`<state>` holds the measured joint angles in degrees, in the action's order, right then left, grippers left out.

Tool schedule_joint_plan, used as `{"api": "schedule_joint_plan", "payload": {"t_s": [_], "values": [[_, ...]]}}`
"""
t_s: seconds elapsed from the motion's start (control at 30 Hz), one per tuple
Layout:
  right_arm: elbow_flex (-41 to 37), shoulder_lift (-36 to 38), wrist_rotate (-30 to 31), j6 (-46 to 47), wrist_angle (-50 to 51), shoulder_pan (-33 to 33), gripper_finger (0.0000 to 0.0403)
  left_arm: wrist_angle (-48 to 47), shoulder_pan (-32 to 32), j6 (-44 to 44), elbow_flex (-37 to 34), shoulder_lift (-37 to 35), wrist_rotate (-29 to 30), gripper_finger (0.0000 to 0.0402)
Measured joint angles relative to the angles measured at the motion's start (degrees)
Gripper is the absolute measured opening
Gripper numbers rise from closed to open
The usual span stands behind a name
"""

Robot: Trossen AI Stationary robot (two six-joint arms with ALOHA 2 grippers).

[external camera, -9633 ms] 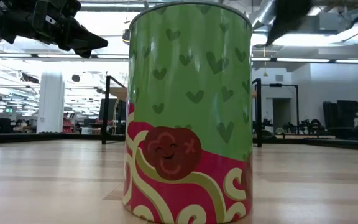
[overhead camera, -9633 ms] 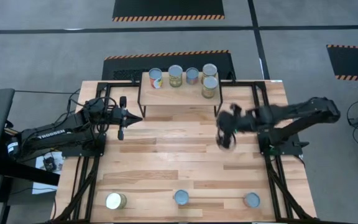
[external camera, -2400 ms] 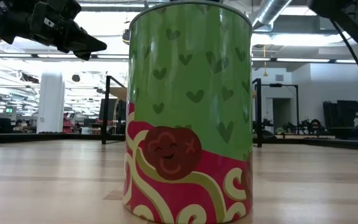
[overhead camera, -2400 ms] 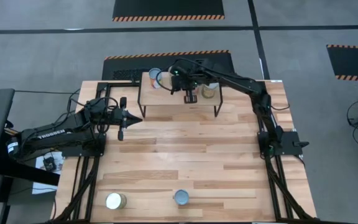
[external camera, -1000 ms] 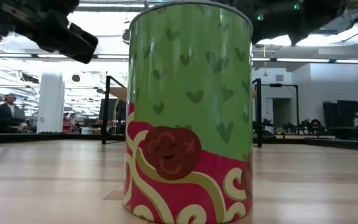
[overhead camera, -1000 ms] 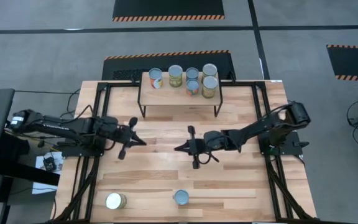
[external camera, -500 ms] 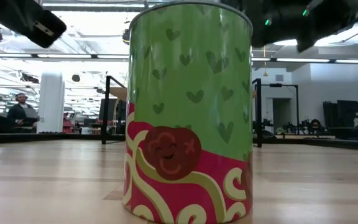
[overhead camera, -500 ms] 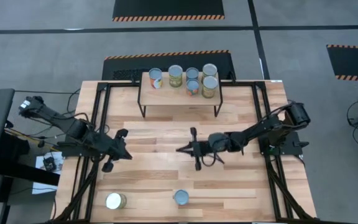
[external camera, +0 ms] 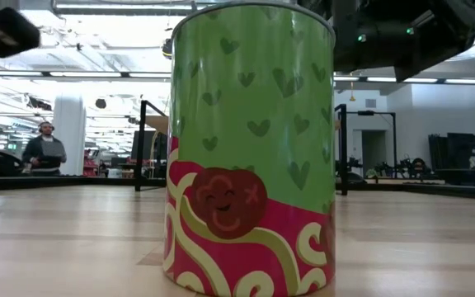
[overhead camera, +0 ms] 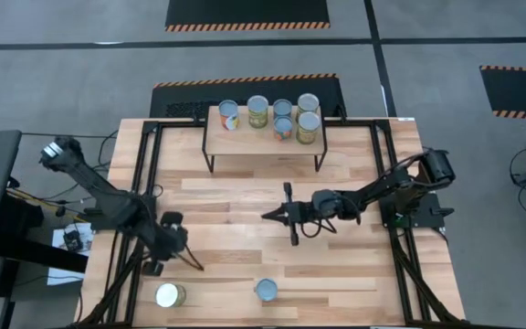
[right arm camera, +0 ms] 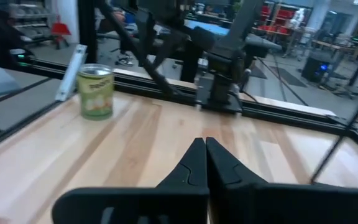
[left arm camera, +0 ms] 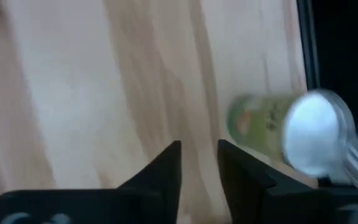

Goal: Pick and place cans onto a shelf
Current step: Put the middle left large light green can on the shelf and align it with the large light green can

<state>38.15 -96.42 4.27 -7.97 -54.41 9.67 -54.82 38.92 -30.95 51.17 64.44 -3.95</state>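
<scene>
The surface [overhead camera: 245,228] carries the shelf [overhead camera: 263,137] at its far edge, six cans on it. The left hand [overhead camera: 173,243], fingers slightly apart and empty, nears the green can [overhead camera: 169,295]; it should open wider and centre first. The right hand [overhead camera: 284,216] waits mid-surface, closed and empty.

Both arms are dark, slim and jointed. The left arm [overhead camera: 99,196], at the frame's lower left, has a pale grey cap at its outer joint. The right arm [overhead camera: 382,187], right of centre, trails thin black cables. Each gripper ends in two black, tapered, wedge-shaped fingers [left arm camera: 160,174].
</scene>
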Motion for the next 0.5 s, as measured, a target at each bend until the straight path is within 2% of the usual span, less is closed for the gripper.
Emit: {"api": "schedule_joint_plan", "payload": {"t_s": [0.17, 0.27, 0.5], "values": [[0.0, 0.0, 0.17, -0.03, -0.05, 1.4, 0.0004, -3.69, 6.68, -3.78, 3.71, 6.18, -1.33, 0.0135], [0.0, 0.0, 0.24, -0.16, -0.13, 1.58, 0.0004, -1.95, 10.28, -6.3, 4.29, 8.57, -1.32, 0.015], [0.0, 0.0, 0.35, 0.02, -0.18, 1.49, 0.0004, 2.53, 13.32, -9.29, 4.27, 12.28, 0.68, 0.0148]]}}
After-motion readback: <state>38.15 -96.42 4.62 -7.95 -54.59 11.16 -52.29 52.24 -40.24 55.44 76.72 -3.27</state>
